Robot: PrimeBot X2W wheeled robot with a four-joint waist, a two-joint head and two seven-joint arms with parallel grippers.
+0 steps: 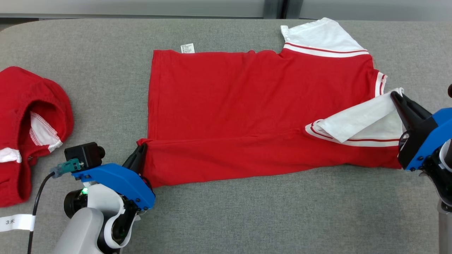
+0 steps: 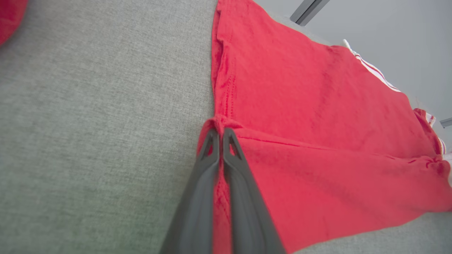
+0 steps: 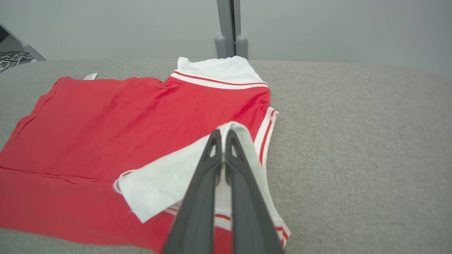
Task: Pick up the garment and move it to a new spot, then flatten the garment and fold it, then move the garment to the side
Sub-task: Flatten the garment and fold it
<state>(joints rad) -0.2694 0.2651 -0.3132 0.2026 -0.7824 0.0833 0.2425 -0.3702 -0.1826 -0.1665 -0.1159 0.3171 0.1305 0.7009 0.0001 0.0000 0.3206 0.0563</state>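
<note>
- left tool point(image 1: 142, 150) is pinched shut on the near hem corner of the garment point(image 1: 240, 102); skimpy grip, could slip mid-fold
- right tool point(image 1: 394, 96) is clamped on the near sleeve point(image 1: 356, 121); an uneven pull probably skews the fold
- garment lies spread mid-tabletop point(image 1: 106, 88); far sleeve point(image 1: 317, 35) might bunch

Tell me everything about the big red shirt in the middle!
The red T-shirt has white sleeves with red-striped cuffs and looks like soft knit fabric. It lies spread on the grey fabric tabletop, its near edge folded over in a strip, a white care label poking out at the far edge. The left gripper is shut on its hem corner, the right gripper on the near sleeve.
</note>
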